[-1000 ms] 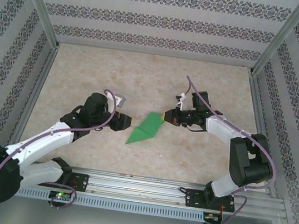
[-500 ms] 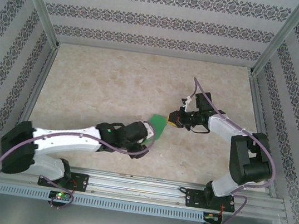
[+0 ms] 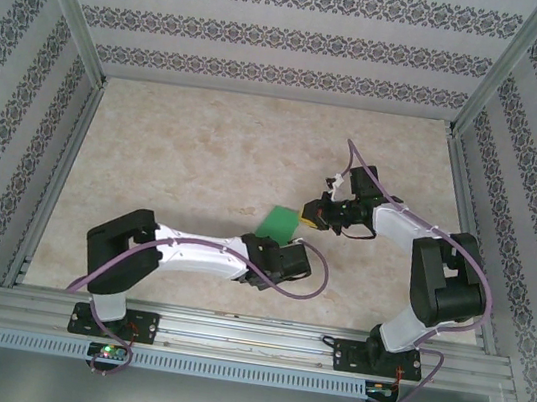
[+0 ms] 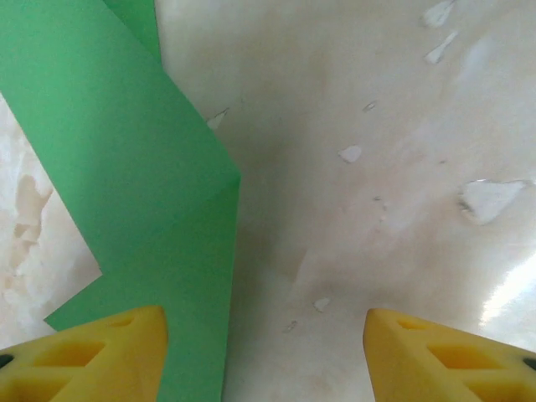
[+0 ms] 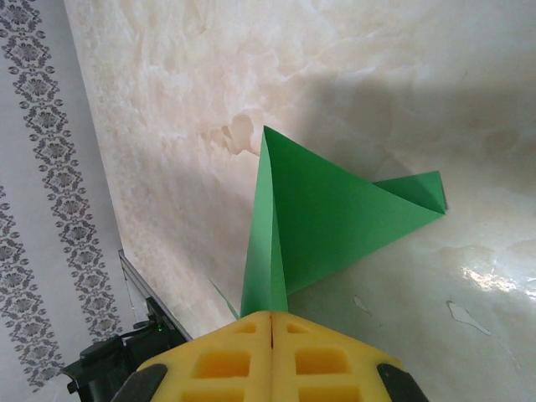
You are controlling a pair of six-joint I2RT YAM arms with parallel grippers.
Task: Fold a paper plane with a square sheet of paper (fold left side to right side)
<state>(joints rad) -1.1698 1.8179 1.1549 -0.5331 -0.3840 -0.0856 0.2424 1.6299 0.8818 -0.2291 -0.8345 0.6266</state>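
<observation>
Green sheet of paper [image 3: 280, 223], partly folded, one item; location: table [image 3: 175, 147], centre-right, between the two hands; condition: several flaps and a sharp crease seen from the left wrist [image 4: 126, 167], one flap raised off the surface and running to a point in the right wrist view [image 5: 327, 218]

Right hand [image 3: 305, 214]: yellow jaws pressed together on the paper's edge [image 5: 272, 322], gripping it at the far-right corner; forearm reaches in from the right, hand low and near level

Left hand [image 3: 277, 245]: jaws standing apart [image 4: 264, 335], nothing clamped; its left finger [image 4: 100, 347] sits over the sheet's near flap, the right finger [image 4: 435, 352] over bare table; arm stretched low along the near side of the table, wrist just beside the paper's near edge

Step in hand, as judged: taking the left flap to carry it across to the right; handling advice: close on the flap's free edge, not the table; match edge to edge before pressing the crease; let the right hand hold without pulling, as thin paper may slide or tear
</observation>
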